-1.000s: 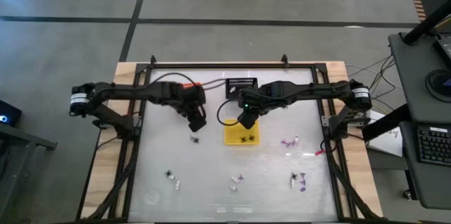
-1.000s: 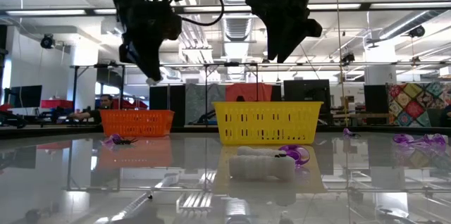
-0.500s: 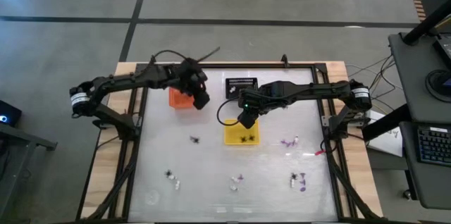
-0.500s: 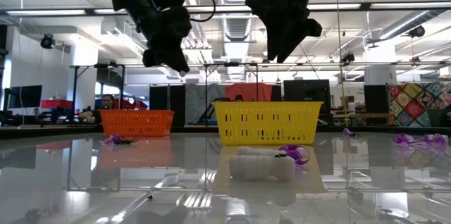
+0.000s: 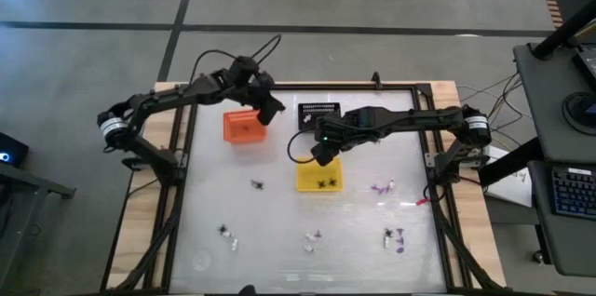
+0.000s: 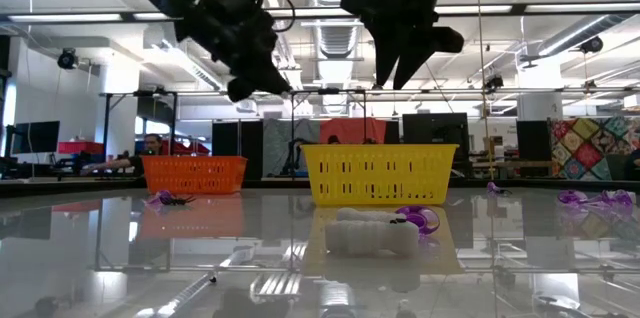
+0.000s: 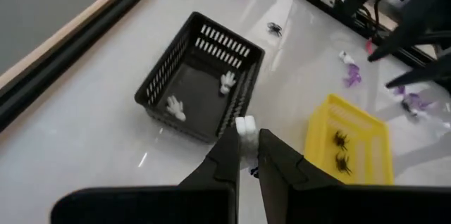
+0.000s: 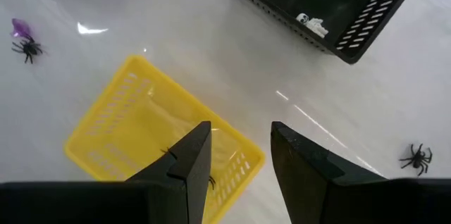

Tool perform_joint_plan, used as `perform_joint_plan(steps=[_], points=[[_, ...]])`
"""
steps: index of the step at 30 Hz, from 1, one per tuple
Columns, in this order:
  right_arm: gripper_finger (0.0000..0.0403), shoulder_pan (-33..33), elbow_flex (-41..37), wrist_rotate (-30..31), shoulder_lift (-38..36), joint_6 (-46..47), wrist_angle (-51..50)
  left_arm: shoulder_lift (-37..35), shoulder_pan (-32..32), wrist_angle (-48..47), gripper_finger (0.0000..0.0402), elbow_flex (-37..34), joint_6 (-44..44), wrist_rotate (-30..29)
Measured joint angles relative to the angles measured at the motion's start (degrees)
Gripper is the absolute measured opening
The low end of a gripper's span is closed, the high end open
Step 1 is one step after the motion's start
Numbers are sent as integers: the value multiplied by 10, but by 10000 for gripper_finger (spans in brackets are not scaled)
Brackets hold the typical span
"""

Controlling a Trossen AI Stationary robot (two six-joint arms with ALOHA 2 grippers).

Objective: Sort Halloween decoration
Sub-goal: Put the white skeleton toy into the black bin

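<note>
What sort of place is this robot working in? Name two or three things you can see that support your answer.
Probably a robotics lab or workshop. The low view shows an open room with exposed ceiling pipes and desks with monitors, and the high view shows a framed work table on a bare concrete floor.

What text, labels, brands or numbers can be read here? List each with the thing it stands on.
None can be read.
The yellow basket, orange basket and black basket bear no visible lettering.
The room behind the table in the low view shows no sign that can be made out.
</note>
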Motion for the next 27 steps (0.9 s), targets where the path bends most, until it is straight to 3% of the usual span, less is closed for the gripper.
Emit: perform_joint_plan(steps=[14,27], points=[[137,-7,0,0,0,35,-3,116,13,137,5,2,12,53],[137,-6,0,0,0,38,-5,217,14,100,5,130,37,85]])
